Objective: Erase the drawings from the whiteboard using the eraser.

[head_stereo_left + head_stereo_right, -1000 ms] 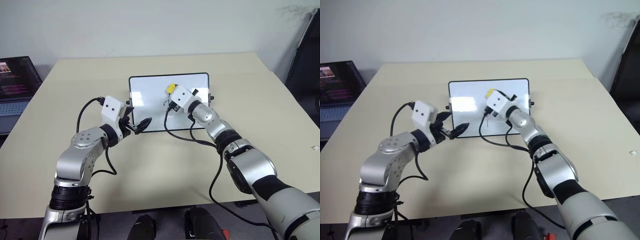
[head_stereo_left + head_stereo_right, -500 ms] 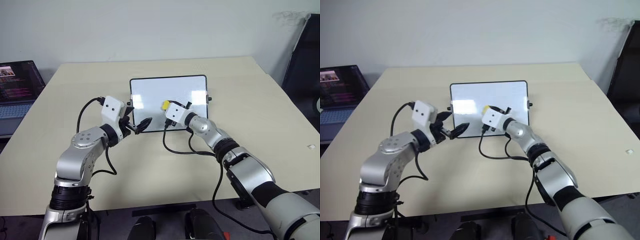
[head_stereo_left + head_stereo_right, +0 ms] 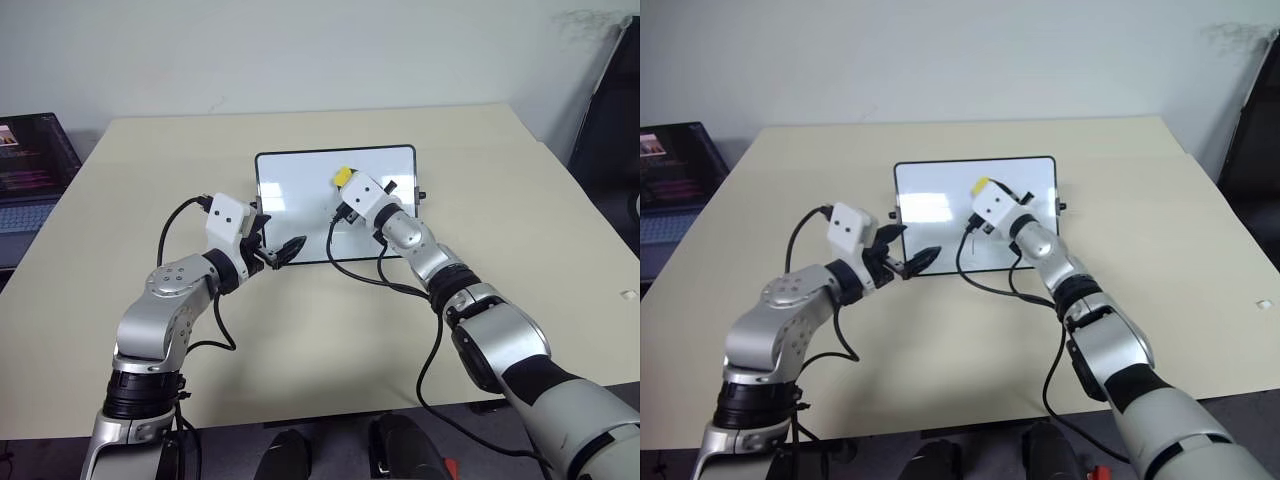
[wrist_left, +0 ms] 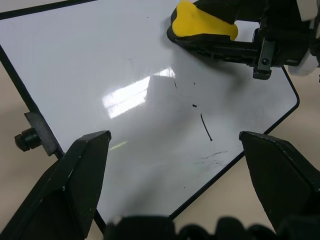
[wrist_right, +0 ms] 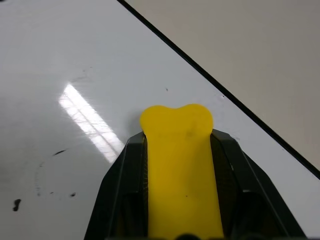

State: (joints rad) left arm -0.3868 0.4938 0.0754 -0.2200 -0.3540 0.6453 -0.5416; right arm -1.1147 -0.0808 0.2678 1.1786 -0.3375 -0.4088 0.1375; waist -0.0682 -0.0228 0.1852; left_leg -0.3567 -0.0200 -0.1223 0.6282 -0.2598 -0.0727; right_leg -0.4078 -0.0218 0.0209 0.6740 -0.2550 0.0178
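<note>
Silver-grey jointed arms carry white box-shaped wrist housings, black jaws and loose black cables looping alongside.

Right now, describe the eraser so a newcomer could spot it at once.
Start at the beige table and find the black-framed whiteboard lying on it. Over the board's middle, the right gripper is shut on the eraser. It is a small yellow block, the only bright yellow thing among white, black and grey.

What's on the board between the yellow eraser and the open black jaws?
In the left wrist view, leftover drawings, a short dark stroke and a few specks, lie on the whiteboard between the eraser and the left gripper.
</note>
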